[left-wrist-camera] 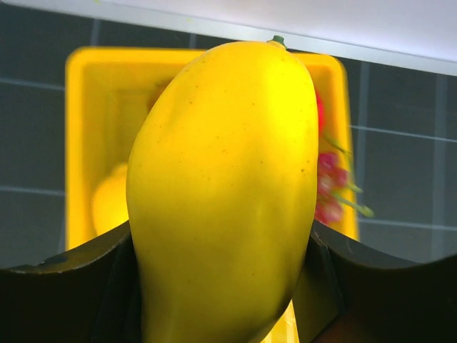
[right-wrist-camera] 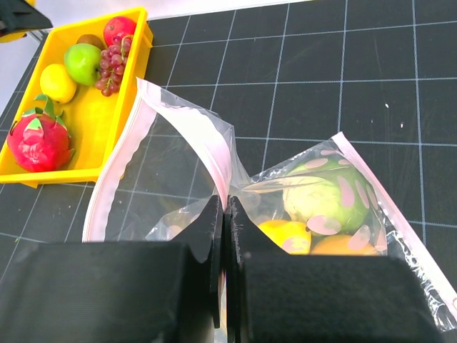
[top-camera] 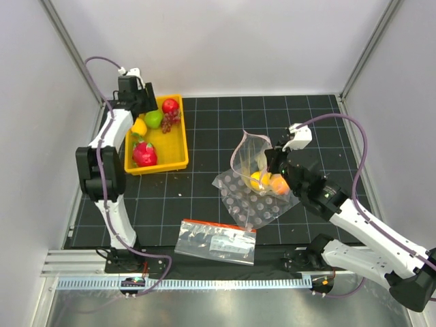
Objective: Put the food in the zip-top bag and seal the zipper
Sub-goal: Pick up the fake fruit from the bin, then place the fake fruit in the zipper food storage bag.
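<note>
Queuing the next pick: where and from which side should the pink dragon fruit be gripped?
Likely from above, jaws across the rounded middle of the dragon fruit, clear of its green-tipped scales. It lies in a corner of the yellow tray, so walls block a sideways approach.

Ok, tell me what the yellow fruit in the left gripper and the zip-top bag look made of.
The yellow fruit: probably moulded plastic or foam, going by its smooth, semi-gloss skin with tiny dark speckles and soft highlights. The zip-top bag: thin, soft plastic film with a glossy finish; it creases, glints and is see-through.
</note>
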`<state>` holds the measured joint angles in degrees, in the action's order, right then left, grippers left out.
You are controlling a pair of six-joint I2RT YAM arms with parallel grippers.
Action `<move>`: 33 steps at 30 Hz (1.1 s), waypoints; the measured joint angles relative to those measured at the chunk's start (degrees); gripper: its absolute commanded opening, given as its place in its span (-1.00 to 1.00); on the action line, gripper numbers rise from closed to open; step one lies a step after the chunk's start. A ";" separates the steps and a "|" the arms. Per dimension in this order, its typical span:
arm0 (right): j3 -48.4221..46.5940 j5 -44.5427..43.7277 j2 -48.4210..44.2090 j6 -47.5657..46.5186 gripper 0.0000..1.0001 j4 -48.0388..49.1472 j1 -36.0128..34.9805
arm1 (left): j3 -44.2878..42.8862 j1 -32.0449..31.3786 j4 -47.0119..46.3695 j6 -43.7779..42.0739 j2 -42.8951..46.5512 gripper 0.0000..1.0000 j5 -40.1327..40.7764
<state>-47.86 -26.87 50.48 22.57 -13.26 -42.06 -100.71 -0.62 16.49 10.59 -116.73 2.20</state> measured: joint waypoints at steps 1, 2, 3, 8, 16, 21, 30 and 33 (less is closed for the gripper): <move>0.00 0.02 0.00 -0.02 -0.98 0.00 0.00 | 2.40 0.00 -0.28 1.77 2.27 -0.71 -1.31; 0.00 0.07 0.00 -0.07 -0.98 0.00 0.00 | 4.81 0.00 -0.50 4.02 4.52 -0.71 -2.97; 0.00 0.07 0.00 -0.15 -0.98 0.04 0.00 | 7.37 -0.02 -0.96 5.95 6.58 -0.70 -4.61; 0.07 0.87 0.66 -0.46 -0.98 0.94 0.00 | 23.76 -1.60 -8.39 18.43 18.38 -0.70 -12.74; 0.07 2.05 2.29 -1.29 -0.98 1.31 0.00 | 42.88 -16.83 -27.08 35.74 29.97 -0.65 -21.99; 0.07 2.25 2.40 -1.49 -0.98 1.27 0.00 | 49.11 -27.91 -32.94 36.35 34.62 -0.64 -24.46; 0.07 4.22 2.80 -1.46 -0.98 1.33 0.00 | 51.28 -36.76 -30.56 24.50 50.53 -0.70 -24.09; 0.09 5.16 2.78 -1.49 -0.98 1.90 0.00 | 49.79 -40.24 -27.36 19.74 53.29 -0.71 -23.93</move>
<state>-47.77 -21.71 53.25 21.08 -11.35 -42.06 -50.92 -40.86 -10.87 30.33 -63.44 -21.74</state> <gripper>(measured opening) 0.043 0.653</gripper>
